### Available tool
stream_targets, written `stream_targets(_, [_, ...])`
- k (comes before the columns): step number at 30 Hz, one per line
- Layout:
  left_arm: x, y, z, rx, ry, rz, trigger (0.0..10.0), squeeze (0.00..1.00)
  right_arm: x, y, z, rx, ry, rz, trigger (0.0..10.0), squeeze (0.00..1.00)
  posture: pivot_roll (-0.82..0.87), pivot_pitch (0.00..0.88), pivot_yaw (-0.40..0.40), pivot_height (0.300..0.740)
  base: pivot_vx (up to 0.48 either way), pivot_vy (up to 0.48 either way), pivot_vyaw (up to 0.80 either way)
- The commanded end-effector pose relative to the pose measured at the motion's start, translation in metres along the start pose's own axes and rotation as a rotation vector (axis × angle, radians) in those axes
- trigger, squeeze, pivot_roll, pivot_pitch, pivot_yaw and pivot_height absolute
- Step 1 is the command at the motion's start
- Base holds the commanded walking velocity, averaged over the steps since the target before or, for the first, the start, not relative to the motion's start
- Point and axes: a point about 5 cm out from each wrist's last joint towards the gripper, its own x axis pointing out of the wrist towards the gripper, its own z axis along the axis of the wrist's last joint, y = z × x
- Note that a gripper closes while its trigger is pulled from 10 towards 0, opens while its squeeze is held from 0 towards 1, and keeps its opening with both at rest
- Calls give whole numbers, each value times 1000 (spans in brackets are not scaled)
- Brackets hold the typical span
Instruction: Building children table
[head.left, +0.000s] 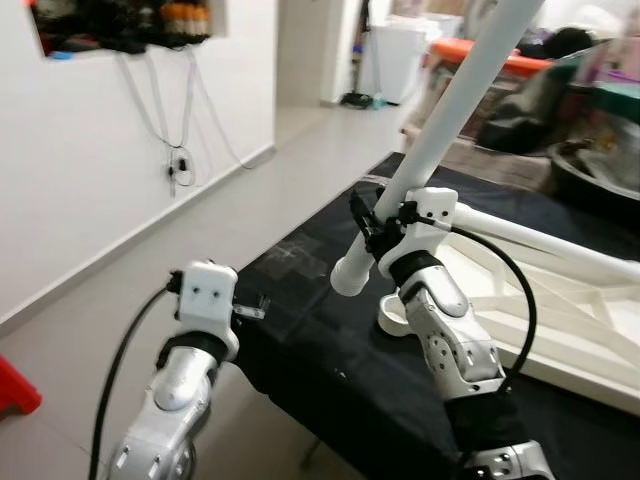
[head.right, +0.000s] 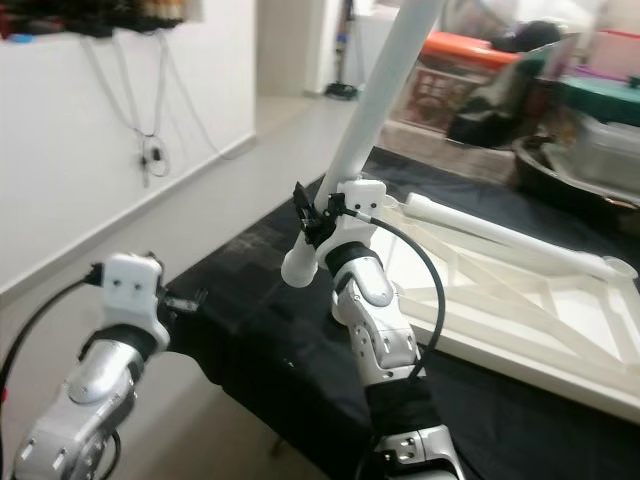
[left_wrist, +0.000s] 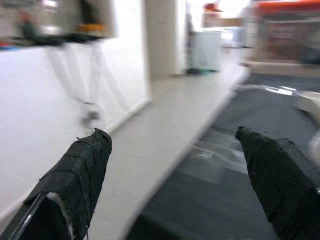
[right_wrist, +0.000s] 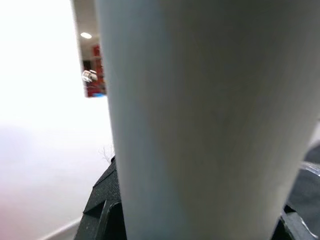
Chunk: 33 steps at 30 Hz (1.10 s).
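Gripping white table leg (head.left: 470, 90) near its lower end with right gripper (head.left: 372, 228), fingers clenched on it; long axis tilting steeply, rounded end pointing down-left over the black-covered surface (head.left: 330, 350) near its front edge. Lying flat just beside: white table frame (head.left: 560, 300). Hovering off the edge over open floor (head.left: 130, 300): left gripper (left_wrist: 175, 165), fingers spread, released. Showing no legible writing.

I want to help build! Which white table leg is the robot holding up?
The tilted white leg gripped in the right gripper. The other leg lies flat on the tabletop frame.
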Motion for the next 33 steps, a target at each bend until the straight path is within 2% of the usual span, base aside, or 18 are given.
stream_targets(1, [0, 1, -4, -4, 17, 10, 10000, 0, 0, -4, 1, -5, -9, -20, 10000, 0, 194, 0, -102, 740, 274, 0, 0])
stream_targets(3, [1, 7, -3, 8, 12, 39, 10000, 0, 0, -4, -3, 6, 17, -32, 10000, 0, 195, 0, -104, 740, 304, 0, 0])
stream_targets(7, [2, 9, -3, 9, 10, 43, 10000, 0, 0, -4, -5, 14, 28, -43, 10000, 0, 194, 0, -101, 740, 336, 0, 0])
stream_targets(10, [5, 14, -1, 20, 3, 65, 10000, 0, 5, -7, -10, -3, 88, -133, 10000, 0, 192, 0, -102, 740, 355, 0, 0])
stream_targets(13, [5, 14, -1, 20, 3, 65, 10000, 0, 5, -7, -10, -3, 88, -133, 10000, 0, 192, 0, -102, 740, 356, 0, 0])
stream_targets(14, [6, 15, -1, 10, 5, 68, 10000, 0, 8, -11, -8, -41, 91, -210, 10000, 0, 191, 0, -101, 740, 360, 0, 0])
stream_targets(15, [6, 15, -1, -2, 6, 74, 10000, 0, 11, -13, -3, 4, 64, -219, 10000, 0, 192, 0, -101, 740, 0, 0, 0])
stream_targets(18, [7, 16, -1, -20, 7, 82, 10000, 0, 16, -16, 3, 0, 43, -168, 10000, 0, 195, 0, -103, 740, 0, 0, 0])
stream_targets(27, [6, 16, -1, -35, 16, 88, 10000, 0, 11, -20, 13, -28, -31, -80, 10000, 0, 193, 0, -103, 740, 0, 0, 0])
stream_targets(33, [1, 5, 0, -52, 16, 24, 10000, 0, 20, -24, 22, -11, -51, -53, 10000, 0, 194, 5, -104, 740, 0, 0, 0])
